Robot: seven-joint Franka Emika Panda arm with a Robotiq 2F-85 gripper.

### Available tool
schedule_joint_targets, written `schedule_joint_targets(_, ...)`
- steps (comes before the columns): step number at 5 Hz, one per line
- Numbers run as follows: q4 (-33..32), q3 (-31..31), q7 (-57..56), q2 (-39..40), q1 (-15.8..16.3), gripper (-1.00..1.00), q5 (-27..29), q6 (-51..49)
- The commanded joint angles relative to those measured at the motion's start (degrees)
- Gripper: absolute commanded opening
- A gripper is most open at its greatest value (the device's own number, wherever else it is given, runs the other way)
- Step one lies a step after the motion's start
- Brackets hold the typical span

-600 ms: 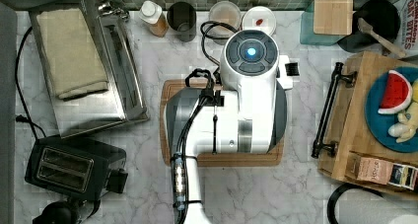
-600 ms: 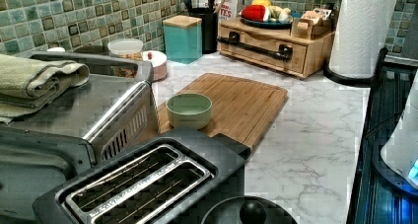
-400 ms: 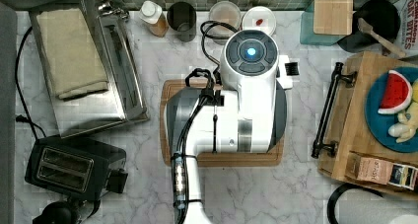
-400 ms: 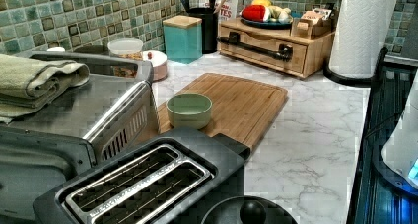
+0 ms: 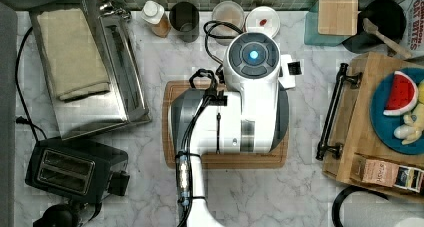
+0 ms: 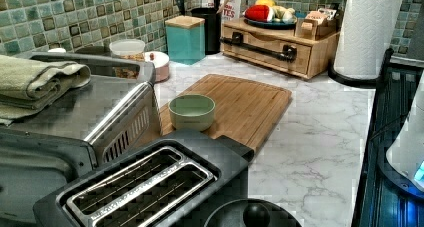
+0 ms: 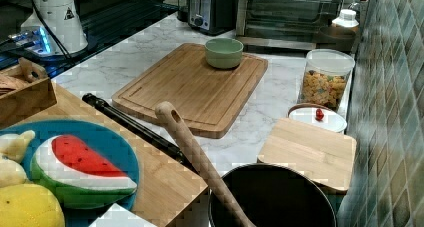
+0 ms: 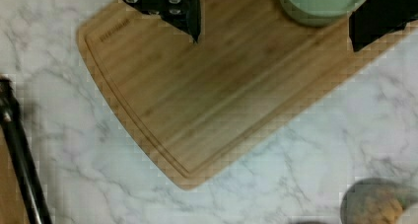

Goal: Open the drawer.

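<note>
Top view: jaws wider than 0.6 s ago, arm (image 5: 250, 107) moving slowly above cutting board (image 5: 225, 159). Jaws spread wide, grasping nothing. Drawer (image 6: 267, 49) shut at the top view's right, handle (image 5: 334, 112) untouched, so approach not begun.

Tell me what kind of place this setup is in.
Most likely a kitchen counter, perhaps a mock-up one. A marble-look worktop runs along a green tiled wall, and on it stand a slot toaster, a silver toaster oven and a wooden cutting board.
</note>
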Motion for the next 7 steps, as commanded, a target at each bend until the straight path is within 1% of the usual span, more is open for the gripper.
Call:
schedule_joint_targets(1,-1.30,-3.49,-19.38,0.91,-4.65,1.00,-2.52,-2.05)
schedule_joint_targets(2,-1.59,-5.73,-25.33,1.61,-5.65,1.00,-3.66,0.11)
schedule_joint_targets(3,-1.03,-7.05,-33.07,2.58,-7.89,1.00,-2.60,2.95)
schedule_joint_targets(4,-0.76,-6.96,-37.61,4.74,-10.13,1.00,-3.53,5.47)
schedule_joint_targets(5,-3.14,-8.69,-43.33,5.62,-11.09,1.00,-0.42,12.42)
schedule_joint_targets(6,-5.02,-8.38,-42.17,5.59,-11.56,1.00,-2.16,15.97)
schedule_joint_targets(7,-5.75,-8.38,-41.52,6.34,-10.69,1.00,-4.70,18.81)
